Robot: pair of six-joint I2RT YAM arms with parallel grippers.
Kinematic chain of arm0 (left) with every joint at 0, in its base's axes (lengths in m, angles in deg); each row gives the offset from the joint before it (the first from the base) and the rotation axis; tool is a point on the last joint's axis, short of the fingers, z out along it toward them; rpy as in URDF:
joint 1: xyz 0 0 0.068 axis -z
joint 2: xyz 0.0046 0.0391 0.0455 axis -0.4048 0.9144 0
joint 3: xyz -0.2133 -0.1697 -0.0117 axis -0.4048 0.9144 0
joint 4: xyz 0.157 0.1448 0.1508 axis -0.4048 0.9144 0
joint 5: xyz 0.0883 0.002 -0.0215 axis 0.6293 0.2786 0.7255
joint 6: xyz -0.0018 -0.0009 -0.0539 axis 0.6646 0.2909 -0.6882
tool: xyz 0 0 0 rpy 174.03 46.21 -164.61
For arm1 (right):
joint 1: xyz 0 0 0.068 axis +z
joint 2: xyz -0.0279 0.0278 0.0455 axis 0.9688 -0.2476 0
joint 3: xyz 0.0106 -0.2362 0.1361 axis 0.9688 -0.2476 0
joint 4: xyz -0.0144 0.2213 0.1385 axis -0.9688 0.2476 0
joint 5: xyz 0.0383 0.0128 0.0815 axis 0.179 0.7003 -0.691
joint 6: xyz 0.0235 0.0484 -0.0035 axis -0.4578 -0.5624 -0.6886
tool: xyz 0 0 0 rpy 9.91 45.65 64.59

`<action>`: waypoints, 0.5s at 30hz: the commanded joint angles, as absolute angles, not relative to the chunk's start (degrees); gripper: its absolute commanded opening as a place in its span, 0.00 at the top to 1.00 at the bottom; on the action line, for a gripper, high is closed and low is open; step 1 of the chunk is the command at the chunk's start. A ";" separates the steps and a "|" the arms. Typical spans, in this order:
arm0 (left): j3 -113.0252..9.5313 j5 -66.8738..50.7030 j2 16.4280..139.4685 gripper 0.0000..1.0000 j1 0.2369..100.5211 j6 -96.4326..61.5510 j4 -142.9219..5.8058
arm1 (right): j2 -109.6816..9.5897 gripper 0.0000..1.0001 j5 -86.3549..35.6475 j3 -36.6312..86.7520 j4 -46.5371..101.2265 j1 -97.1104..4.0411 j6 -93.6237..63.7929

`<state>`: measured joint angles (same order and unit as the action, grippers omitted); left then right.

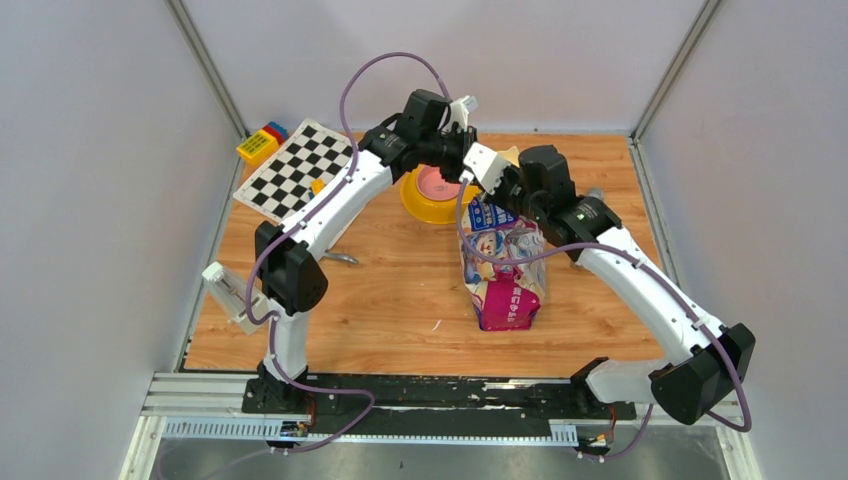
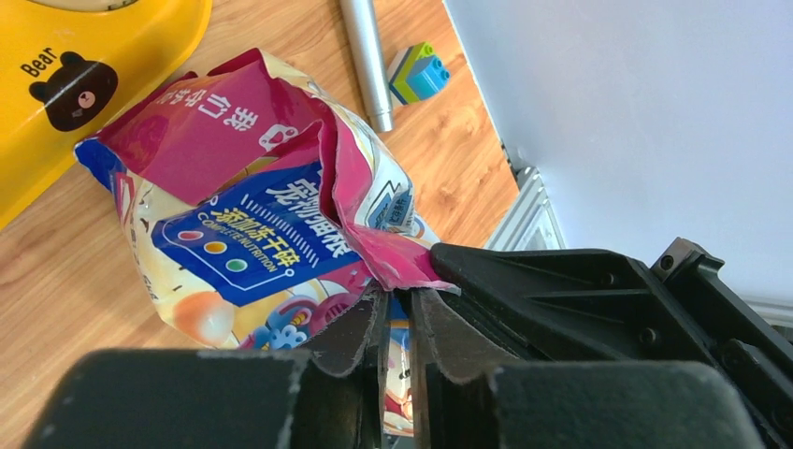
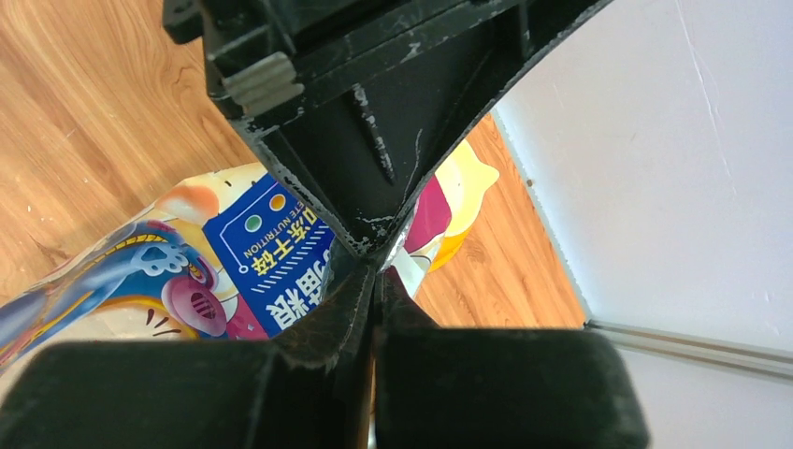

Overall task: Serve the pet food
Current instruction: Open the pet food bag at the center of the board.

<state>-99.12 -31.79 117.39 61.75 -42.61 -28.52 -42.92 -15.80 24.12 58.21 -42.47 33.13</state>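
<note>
The pet food itself is hidden; no kibble shows. Its glossy blue-and-pink bag (image 1: pixel 505 275) stands mid-table, crumpled at the top (image 2: pixel 252 206). Both grippers meet at the bag's upper edge. My left gripper (image 2: pixel 400 297) has its jaws a narrow slit apart, and the pink torn flap lies across the fingertips. My right gripper (image 3: pixel 377 271) is pressed shut on the bag's top edge (image 3: pixel 271 253), right beside the left one. The yellow double-bowl feeder (image 1: pixel 430 200) sits just behind and left of the bag (image 2: pixel 93 75).
A checkerboard (image 1: pixel 297 170) and toy bricks (image 1: pixel 262 142) lie at the back left. A silver rod (image 2: pixel 367 61) and a small brick (image 2: pixel 418 73) lie by the right wall. A grey metal piece (image 1: pixel 341 258) rests near the left arm.
</note>
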 commanded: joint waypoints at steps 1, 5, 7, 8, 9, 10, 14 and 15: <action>-102.18 -31.94 117.23 0.78 62.76 -42.22 -29.94 | -43.22 1.00 -20.74 26.71 58.73 -41.91 28.82; -103.23 -30.13 118.13 0.70 63.09 -41.37 -28.83 | -43.24 1.00 -20.64 26.98 59.15 -41.91 29.07; -103.93 -28.85 118.60 0.65 63.28 -40.97 -28.18 | -43.16 1.00 -20.61 27.02 59.27 -41.91 29.45; -104.16 -28.15 119.01 0.62 63.37 -40.86 -28.02 | -43.07 1.00 -20.61 27.03 59.42 -41.91 29.57; -104.70 -27.87 119.31 0.61 63.44 -40.63 -27.82 | -42.98 1.00 -20.69 27.11 59.52 -41.83 29.67; -105.02 -27.01 119.80 0.60 63.61 -40.47 -27.63 | -42.89 1.00 -20.77 27.09 59.61 -41.86 29.76; -106.83 -25.12 121.23 0.58 63.99 -39.61 -26.96 | -42.55 1.00 -21.14 26.99 59.80 -41.85 29.96; -107.37 -24.56 121.43 0.58 64.14 -39.52 -26.80 | -42.49 1.00 -21.27 27.03 59.80 -41.83 30.00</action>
